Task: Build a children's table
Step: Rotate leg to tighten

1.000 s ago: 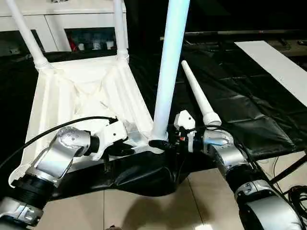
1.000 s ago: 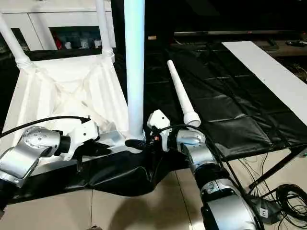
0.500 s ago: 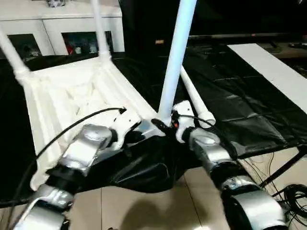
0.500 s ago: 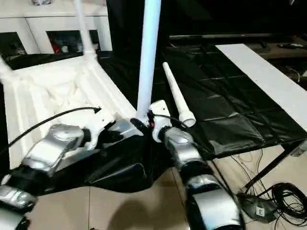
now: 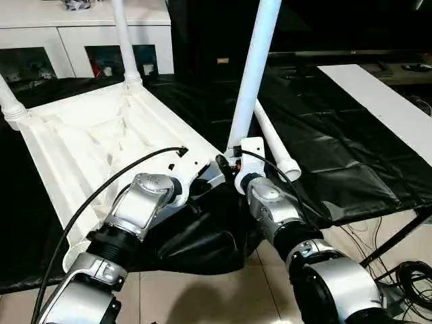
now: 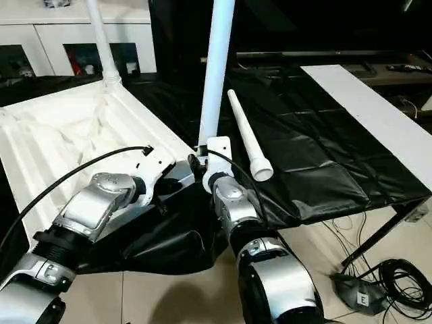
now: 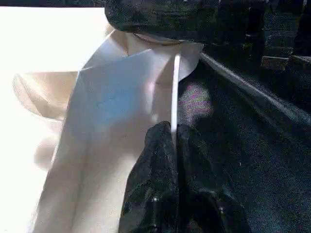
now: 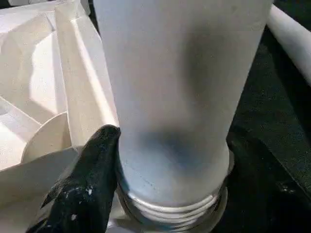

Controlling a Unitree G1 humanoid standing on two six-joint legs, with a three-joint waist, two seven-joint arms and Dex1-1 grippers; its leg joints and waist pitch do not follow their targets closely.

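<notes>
From the head, the white tabletop (image 5: 88, 142) lies upside down on a black sheet (image 5: 324, 142). Three legs stand in its corners. One loose leg (image 6: 247, 138) lies on the sheet beside it.

The left wrist view shows the left gripper (image 7: 174, 141) pinched tight on the tabletop's thin rim (image 7: 175, 92).

In the right wrist view, the right gripper (image 8: 170, 160) hugs the near standing leg (image 8: 180, 77) just above its threaded end, a black finger (image 8: 90, 179) on each side of it.

Looks like a lab or test room. Black sheeting (image 5: 324, 135) over the worktop, loose cables (image 6: 398, 280) on the tiled floor (image 6: 135, 297), a white cabinet (image 5: 81, 34) along the far edge.
</notes>
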